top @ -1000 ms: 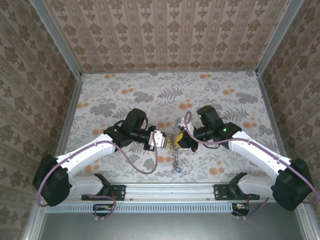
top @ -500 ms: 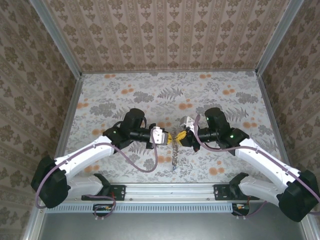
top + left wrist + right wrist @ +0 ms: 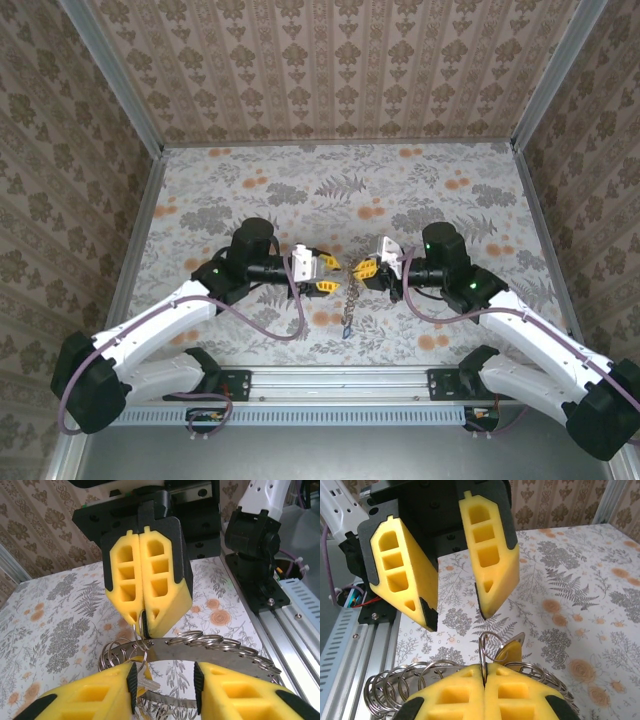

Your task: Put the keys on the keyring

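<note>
Floral counter (image 3: pixel 300 190), wallpapered walls (image 3: pixel 330 70). Right end effector (image 3: pixel 141 620) pinches keyring (image 3: pixel 346 312), dangling toward 6 o'clock. Left end effector (image 3: pixel 456 620) at its 9 o'clock, half-open, empty. Yellow key (image 3: pixel 510 651) beside pinched ring. We judge: mid-threading; next we need precise left grasp on key.

Much of the keyring (image 3: pixel 382 690) seems hidden behind the right end effector (image 3: pixel 484 676).
</note>
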Available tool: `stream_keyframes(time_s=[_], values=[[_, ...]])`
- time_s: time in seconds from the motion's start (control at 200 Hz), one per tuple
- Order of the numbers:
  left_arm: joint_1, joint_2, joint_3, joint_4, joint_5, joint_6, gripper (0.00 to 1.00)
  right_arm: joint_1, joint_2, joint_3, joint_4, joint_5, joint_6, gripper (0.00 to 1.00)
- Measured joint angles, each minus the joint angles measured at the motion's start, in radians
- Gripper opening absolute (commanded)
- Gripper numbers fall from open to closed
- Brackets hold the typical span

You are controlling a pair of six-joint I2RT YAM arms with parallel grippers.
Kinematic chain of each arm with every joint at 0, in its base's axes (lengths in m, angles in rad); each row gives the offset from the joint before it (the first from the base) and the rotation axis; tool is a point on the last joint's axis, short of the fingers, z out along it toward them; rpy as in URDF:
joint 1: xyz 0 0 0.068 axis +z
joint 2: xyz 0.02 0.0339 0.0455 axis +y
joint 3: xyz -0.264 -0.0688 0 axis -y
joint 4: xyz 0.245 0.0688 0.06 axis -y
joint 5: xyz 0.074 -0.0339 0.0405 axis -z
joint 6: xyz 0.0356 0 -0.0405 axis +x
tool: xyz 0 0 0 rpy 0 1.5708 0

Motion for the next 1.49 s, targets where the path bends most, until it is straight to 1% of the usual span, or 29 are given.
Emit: stream_keyframes(time_s=[0.25,0.355,0.525,0.55,0.615,0.69,0.83,0.94,1.06,1.185,1.33,1.495], values=[[0.001,0.044,0.003,0.021,0.014,-0.06,0.39,0.019,0.0,0.0,0.014,0.006,-0.031,0.0],[0.001,0.056,0.003,0.024,0.012,-0.082,0.33,0.029,0.0,0.0,0.014,0.013,-0.043,0.0],[0.001,0.058,0.015,0.034,0.002,-0.105,0.31,0.035,0.001,0.0,0.013,0.043,-0.055,0.0],[0.001,0.058,0.018,0.036,0.002,-0.109,0.3,0.037,0.001,0.0,0.012,0.05,-0.057,0.0],[0.001,0.058,0.023,0.043,0.002,-0.121,0.19,0.038,0.005,0.0,0.01,0.068,-0.06,0.0],[0.001,0.058,0.027,0.045,0.003,-0.134,0.15,0.039,0.011,0.0,0.009,0.081,-0.063,0.0],[0.001,0.058,0.032,0.047,0.002,-0.137,0.17,0.039,0.014,0.0,0.009,0.096,-0.068,0.0],[0.001,0.061,0.033,0.044,-0.005,-0.137,0.26,0.041,0.014,0.0,0.01,0.097,-0.068,0.0],[0.001,0.071,0.037,0.026,-0.027,-0.127,0.29,0.044,0.014,0.0,0.01,0.097,-0.068,0.0],[0.001,0.086,0.041,0.009,-0.045,-0.116,0.28,0.045,0.016,0.0,0.012,0.097,-0.068,0.0],[0.001,0.103,0.056,0.003,-0.047,-0.109,0.23,0.046,0.017,0.0,0.016,0.098,-0.068,0.0],[-0.001,0.105,0.056,0.003,-0.047,-0.109,0.23,0.048,0.026,0.0,0.017,0.105,-0.067,0.0]])
